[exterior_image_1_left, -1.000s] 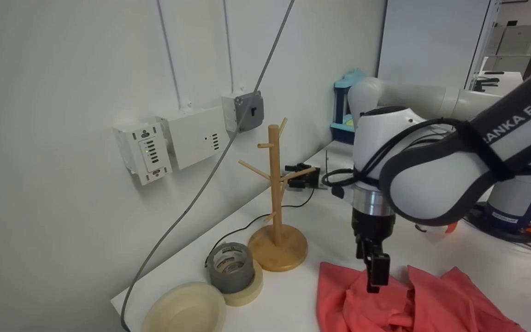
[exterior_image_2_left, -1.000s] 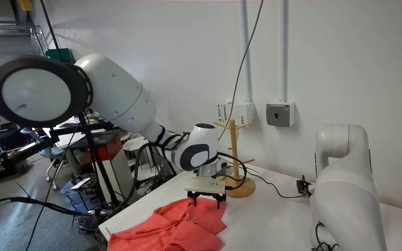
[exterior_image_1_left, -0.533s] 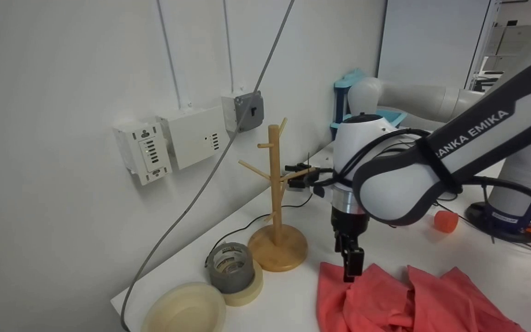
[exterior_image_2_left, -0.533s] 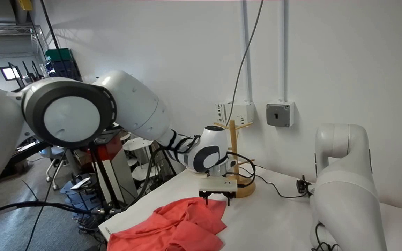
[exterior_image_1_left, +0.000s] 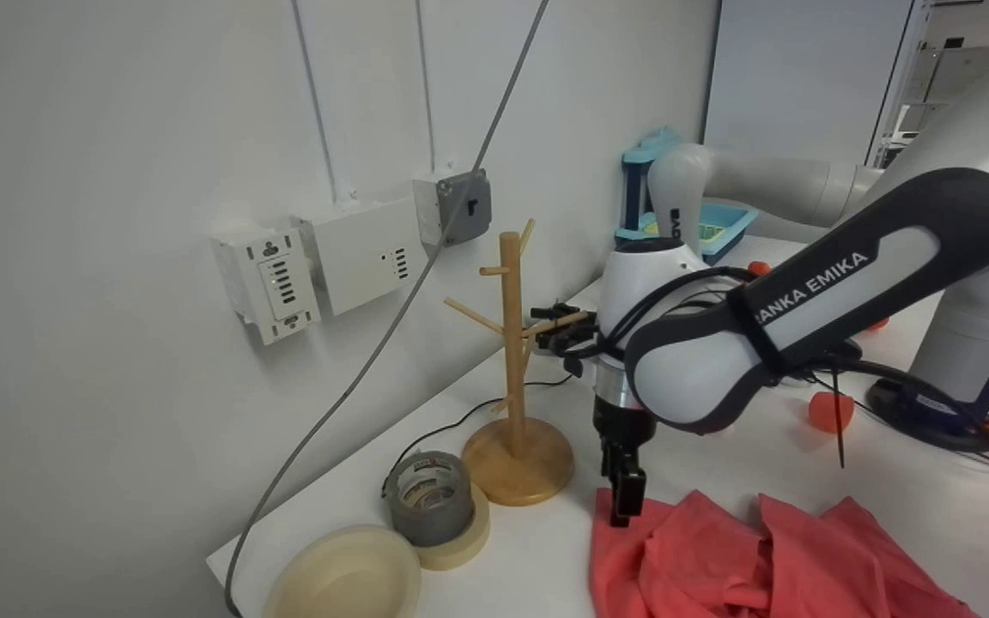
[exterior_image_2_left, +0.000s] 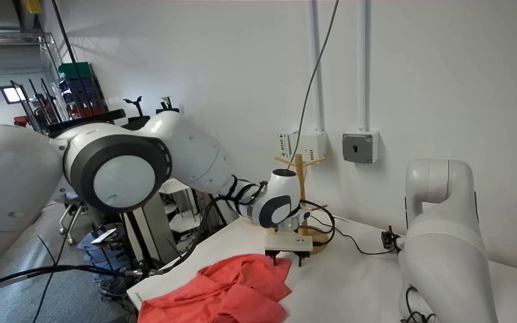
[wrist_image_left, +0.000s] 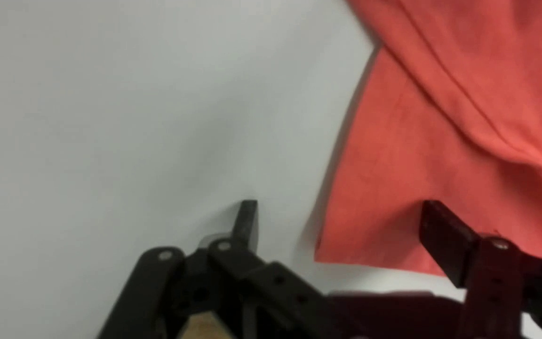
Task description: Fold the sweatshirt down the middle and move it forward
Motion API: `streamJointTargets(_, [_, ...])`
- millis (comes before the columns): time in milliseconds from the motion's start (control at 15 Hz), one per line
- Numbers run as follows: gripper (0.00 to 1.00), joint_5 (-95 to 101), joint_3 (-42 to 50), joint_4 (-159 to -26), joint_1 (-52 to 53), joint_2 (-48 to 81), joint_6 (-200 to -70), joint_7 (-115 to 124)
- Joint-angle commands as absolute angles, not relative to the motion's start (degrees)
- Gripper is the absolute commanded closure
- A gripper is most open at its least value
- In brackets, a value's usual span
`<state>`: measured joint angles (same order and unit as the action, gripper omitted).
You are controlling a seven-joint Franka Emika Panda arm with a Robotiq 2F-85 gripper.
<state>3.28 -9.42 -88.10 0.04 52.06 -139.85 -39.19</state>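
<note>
White tabletop (exterior_image_2_left: 343, 282) bears a crumpled coral-red cloth sweatshirt (exterior_image_2_left: 227, 291), its edge straddled by a black gripper (wrist_image_left: 340, 205), jaws apart.

Sweatshirt (exterior_image_2_left: 227, 289) on the table (exterior_image_2_left: 343, 287)

Wooden mug tree (exterior_image_1_left: 513, 360), 2 stacked tape rolls (exterior_image_1_left: 441, 522), cream bowl (exterior_image_1_left: 342, 573)

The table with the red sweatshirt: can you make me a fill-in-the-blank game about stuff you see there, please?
The sweatshirt lies on a table colored ____.
The gripper is ____, not shut.
The beige masking tape roll is underneath; the gray duct tape roll is on ____.
The base of the wooden mug tree is ____, not square.
Missing words: white; open; top; round.
</note>
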Motion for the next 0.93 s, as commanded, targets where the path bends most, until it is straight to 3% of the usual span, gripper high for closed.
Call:
streamJointTargets(0, [0.37,3.56,-10.77,-83.04,-0.79,55.30,-138.44,-40.07])
streamJointTargets(133, [0.46,3.68,-10.71,-82.33,-0.71,55.49,-138.44,-39.99])
streamJointTargets(600, [0.99,4.01,-10.30,-83.26,-0.78,53.97,-139.35,-39.81])
streamJointTargets(867, [0.98,3.96,-10.59,-86.38,-0.84,51.53,-139.88,-39.73])
